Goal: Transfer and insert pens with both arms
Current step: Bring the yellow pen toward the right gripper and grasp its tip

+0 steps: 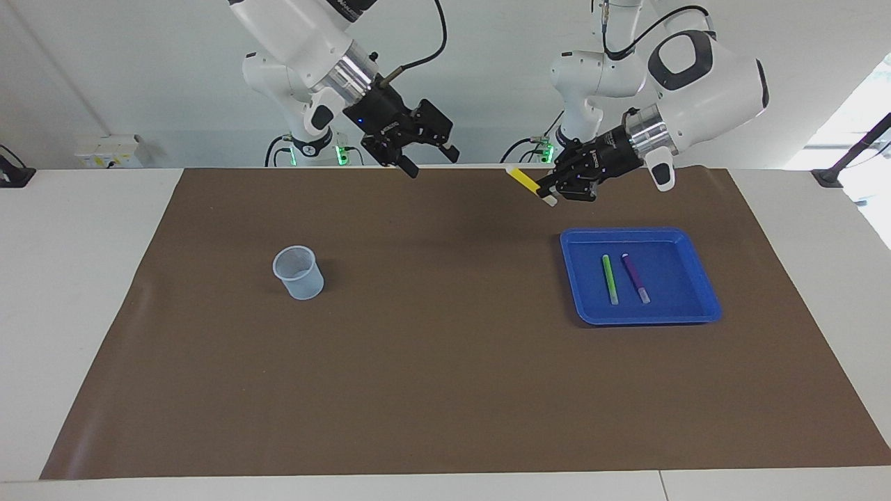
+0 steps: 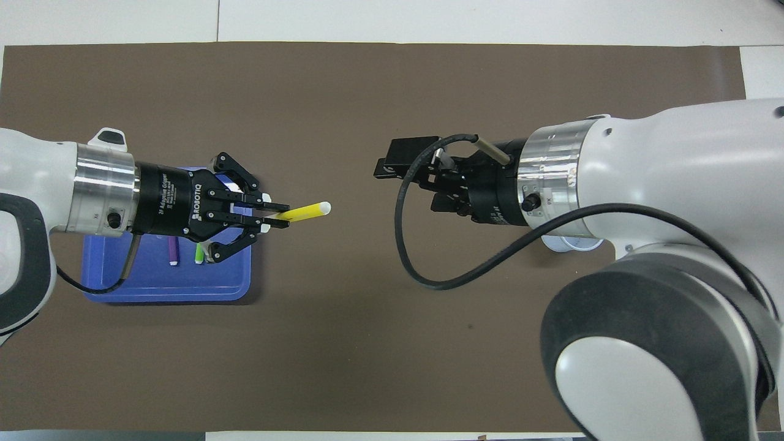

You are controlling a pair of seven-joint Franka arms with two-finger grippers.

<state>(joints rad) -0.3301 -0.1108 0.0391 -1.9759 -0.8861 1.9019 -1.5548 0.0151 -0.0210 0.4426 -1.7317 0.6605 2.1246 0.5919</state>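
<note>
White desk (image 1: 83, 278), brown mat (image 1: 445, 376) across it. Clear plastic cup (image 1: 298, 273) alone on mat, below and toward right arm's end from right gripper (image 1: 428, 154); nothing between grippers. Both arms raised, roughly level, pointing at each other over mat. Left gripper (image 1: 548, 191) clenched on yellow pen (image 1: 523, 179), pen aimed at right gripper; right gripper spread wide, holding nothing. Blue tray (image 1: 696, 278) below left gripper: green pen (image 1: 610, 278), purple pen (image 1: 635, 277) side by side inside. Three pens, one cup, one tray.
</note>
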